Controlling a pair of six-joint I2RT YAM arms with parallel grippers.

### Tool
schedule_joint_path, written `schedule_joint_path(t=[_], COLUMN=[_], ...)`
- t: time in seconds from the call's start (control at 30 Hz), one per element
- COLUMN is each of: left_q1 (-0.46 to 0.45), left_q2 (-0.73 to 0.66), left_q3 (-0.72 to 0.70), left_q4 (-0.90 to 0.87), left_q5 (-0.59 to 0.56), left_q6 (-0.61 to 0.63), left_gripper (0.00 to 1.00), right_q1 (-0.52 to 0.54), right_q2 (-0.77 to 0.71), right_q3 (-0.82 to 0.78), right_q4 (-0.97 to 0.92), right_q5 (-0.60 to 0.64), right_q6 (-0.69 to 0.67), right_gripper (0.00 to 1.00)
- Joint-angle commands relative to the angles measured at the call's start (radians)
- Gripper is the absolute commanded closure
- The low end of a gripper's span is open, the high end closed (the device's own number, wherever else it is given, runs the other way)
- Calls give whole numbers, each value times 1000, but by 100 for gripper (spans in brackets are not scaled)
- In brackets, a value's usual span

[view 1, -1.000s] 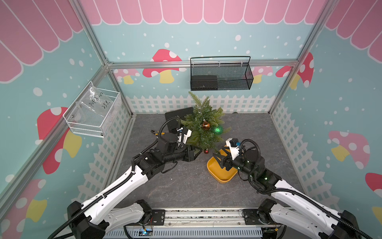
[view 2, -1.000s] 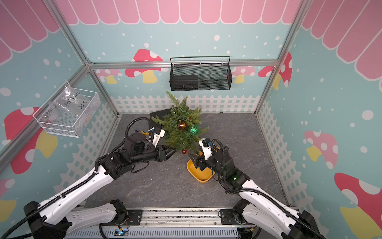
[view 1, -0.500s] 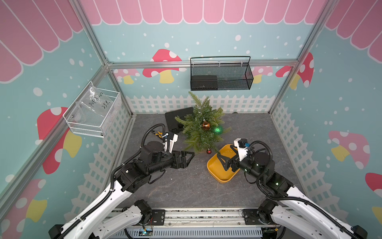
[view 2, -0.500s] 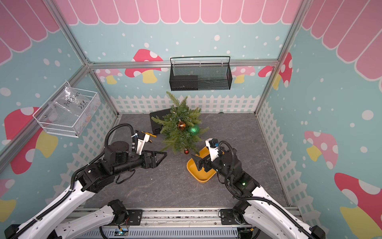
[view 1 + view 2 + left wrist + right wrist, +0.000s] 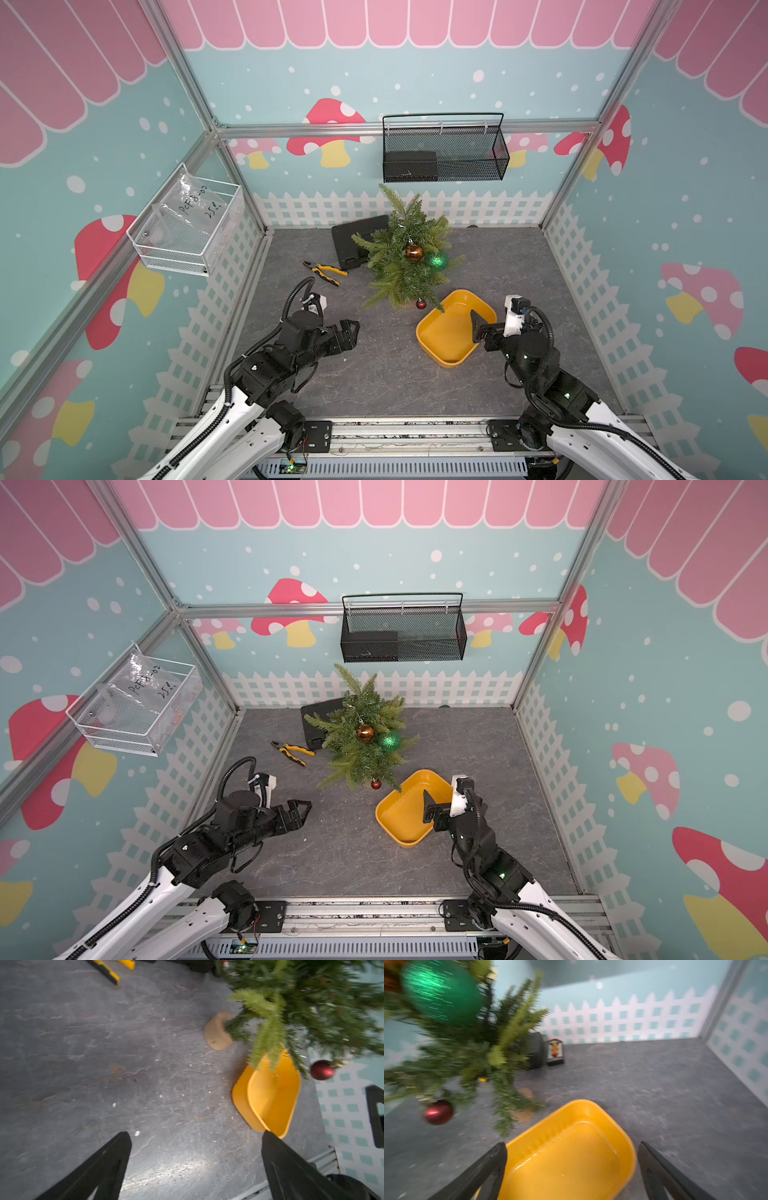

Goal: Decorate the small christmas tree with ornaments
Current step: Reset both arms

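The small christmas tree (image 5: 399,270) (image 5: 353,758) stands at the back middle of the grey floor. Three ornaments hang on it: a copper-orange ball (image 5: 414,252), a glittery green ball (image 5: 436,260) (image 5: 440,991), and a small dark red ball (image 5: 421,304) (image 5: 322,1069) (image 5: 438,1112) on a low branch. My left gripper (image 5: 353,332) (image 5: 196,1134) is open and empty over bare floor, well in front and left of the tree. Over the yellow tray (image 5: 419,332) (image 5: 631,1157), my right gripper (image 5: 478,332) (image 5: 572,1144) is open, nothing between its fingers.
Yellow-handled pliers (image 5: 326,272) lie left of the tree, beside a black box (image 5: 351,243). A black mesh basket (image 5: 444,149) hangs on the back wall. A white wire basket (image 5: 187,228) hangs on the left wall. Nothing lies in the tray.
Both arms have drawn back from the tree toward the front edge. Both grippers have opened wide. The red ball stays hanging on its low branch.
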Motion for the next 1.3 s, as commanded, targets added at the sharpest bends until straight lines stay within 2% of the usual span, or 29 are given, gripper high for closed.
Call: schedule_joint_path(t=[0.0,0.07,0.23,0.33,0.47,0.6,0.7,0.73,0.77,0.8,0.87,0.93,0.97,1.0,1.03,1.07,1.1,1.13,1.17,1.2,1.23,1.27], left_q1=[101,182,289,339,372,428,450,451,448,445,440,433,425,417,416,406,385,366,376,399,395,398], left_q2=[31,68,189,266,371,487,617,659,670,691,714,744,746,771,843,920,948,889,861,893,904,877], left_q3=[-17,-13,0,15,-35,-121,-169,-184,-161,-180,-196,-185,-190,-251,-342,-398,-414,-375,-320,-302,-296,-291], left_q4=[41,75,195,278,495,773,976,1061,1036,1136,1239,1271,1295,1444,1700,1914,1987,1819,1653,1674,1685,1621], left_q5=[-87,-147,-305,-384,-525,-541,-535,-537,-515,-497,-472,-475,-458,-414,-359,-366,-382,-393,-373,-384,-393,-381], left_q6=[-26,1,96,156,302,366,433,455,450,483,524,564,585,621,653,687,714,707,682,676,683,662], left_gripper=[1,1,1,1,1,0,1,1,1,1,1,0,1,1,1,1,1,1,1,1,1,1], right_q1=[-34,-100,-335,-370,-404,-458,-496,-501,-514,-525,-581,-596,-616,-642,-653,-666,-673,-674,-672,-672,-661,-646], right_q2=[72,155,362,451,565,768,873,881,897,917,978,962,984,1051,1076,1019,1026,1066,1028,1025,1060,1042], right_q3=[19,46,95,69,7,-68,-134,-135,-144,-144,-189,-173,-193,-229,-245,-226,-220,-221,-192,-188,-209,-204], right_q4=[44,90,206,358,613,895,1142,1174,1226,1266,1440,1344,1425,1550,1623,1477,1476,1562,1435,1411,1524,1485], right_q5=[353,445,545,704,856,933,864,833,796,782,619,501,408,319,311,285,295,311,314,319,324,330], right_q6=[19,-17,-19,-59,-177,-271,-322,-334,-368,-389,-424,-420,-440,-454,-453,-421,-413,-425,-403,-409,-439,-444], right_gripper=[0,1,0,1,1,0,0,0,0,1,1,0,0,2,1,1,4,1,1,1,0,0])
